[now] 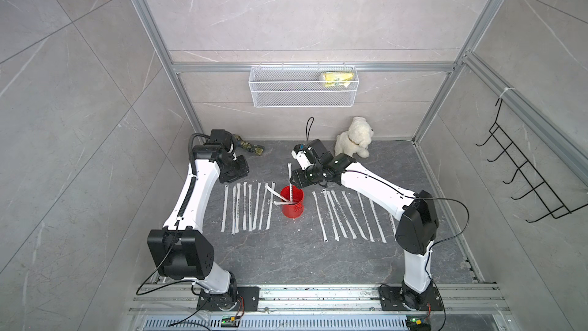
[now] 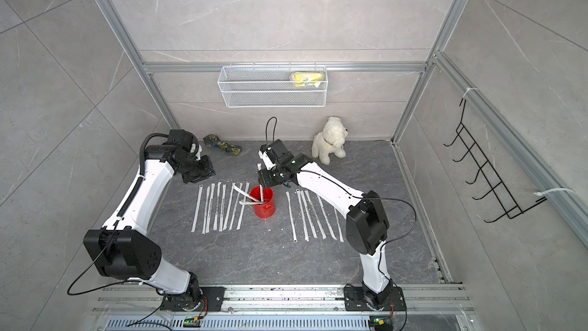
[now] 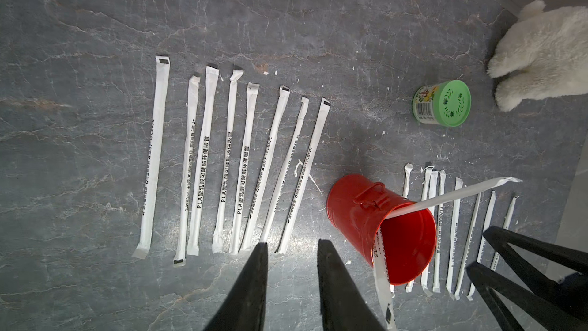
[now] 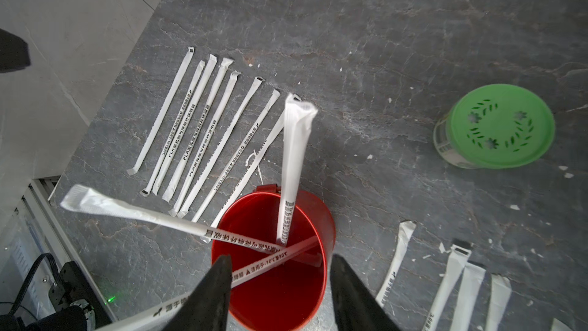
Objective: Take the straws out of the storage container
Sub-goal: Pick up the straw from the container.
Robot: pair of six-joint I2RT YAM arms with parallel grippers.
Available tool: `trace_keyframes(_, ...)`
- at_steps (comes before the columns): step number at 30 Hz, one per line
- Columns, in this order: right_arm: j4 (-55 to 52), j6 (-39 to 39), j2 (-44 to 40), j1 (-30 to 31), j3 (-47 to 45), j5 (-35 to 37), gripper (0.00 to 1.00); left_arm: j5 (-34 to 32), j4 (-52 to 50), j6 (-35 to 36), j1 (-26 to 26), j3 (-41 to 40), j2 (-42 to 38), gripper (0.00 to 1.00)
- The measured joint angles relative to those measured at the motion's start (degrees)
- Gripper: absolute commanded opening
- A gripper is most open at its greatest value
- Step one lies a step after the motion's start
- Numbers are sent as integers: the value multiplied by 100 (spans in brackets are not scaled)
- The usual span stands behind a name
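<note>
The storage container is a red can [image 1: 292, 208] [image 2: 264, 208] standing mid-table. Three straws remain in it: one upright [image 4: 294, 160], one leaning out sideways [image 4: 143, 211], and one crossing low under a finger [image 4: 264, 265]. My right gripper [image 4: 281, 262] [image 1: 294, 183] hovers over the can's mouth, open, jaws roughly rim-width apart, clamping nothing. My left gripper [image 3: 293, 245] [image 1: 235, 176] hangs above the table beside the can [image 3: 359, 211], open a little, empty. Several straws lie in a row to the can's left [image 1: 248, 205] [image 3: 222, 167] and another row to its right [image 1: 346, 214] [image 3: 455, 234].
A green-lidded jar [image 3: 444, 103] [image 4: 496, 125] stands behind the can, under my right arm. A white plush dog [image 1: 353, 138] sits at the back wall and a camouflage item [image 1: 249, 148] lies at the back left. A wire basket [image 1: 302, 97] hangs above, and a black hook rack [image 1: 525, 170] on the right wall.
</note>
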Motion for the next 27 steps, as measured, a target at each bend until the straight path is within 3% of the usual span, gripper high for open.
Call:
trace_keyframes(19,-481,-4,1200,28,1373,-44,36,-31,-24,7,0,-2,-146,32)
trace_keyframes(27,-841,-76,1534,28,1853,-42,17,-35,-28,13,0,-2,-146,32)
